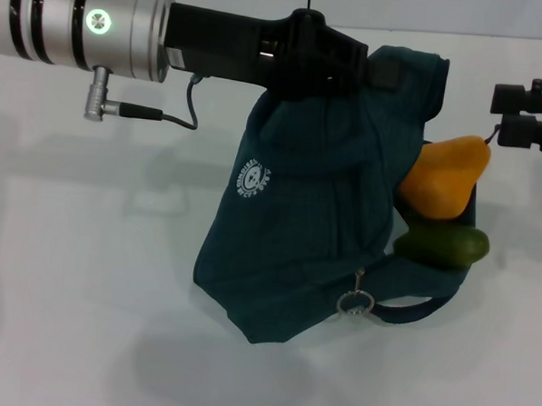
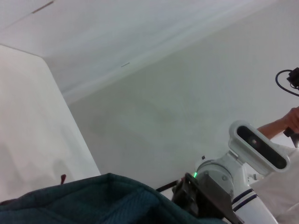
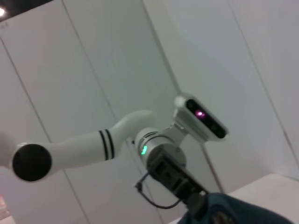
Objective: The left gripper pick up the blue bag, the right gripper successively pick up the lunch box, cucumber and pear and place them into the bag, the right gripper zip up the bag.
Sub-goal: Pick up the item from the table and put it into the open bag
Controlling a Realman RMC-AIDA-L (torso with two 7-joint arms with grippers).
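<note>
The blue bag (image 1: 315, 223) hangs tilted from its top edge, where my left gripper (image 1: 308, 52) is shut on the fabric. Its white logo and ring zipper pull (image 1: 356, 303) face the head camera. The orange-yellow pear (image 1: 445, 178) and the green cucumber (image 1: 443, 246) show at the bag's right side, partly covered by fabric; I cannot tell whether they lie inside it. My right gripper (image 1: 501, 112) hovers open just right of the pear, holding nothing. The lunch box is out of view. The bag's fabric (image 2: 107, 200) fills the bottom of the left wrist view.
White table (image 1: 76, 275) lies under and around the bag. A grey cable (image 1: 157, 115) loops below the left arm's silver cylinder. The right wrist view shows the left arm and the bag's top (image 3: 229, 210) against a white wall.
</note>
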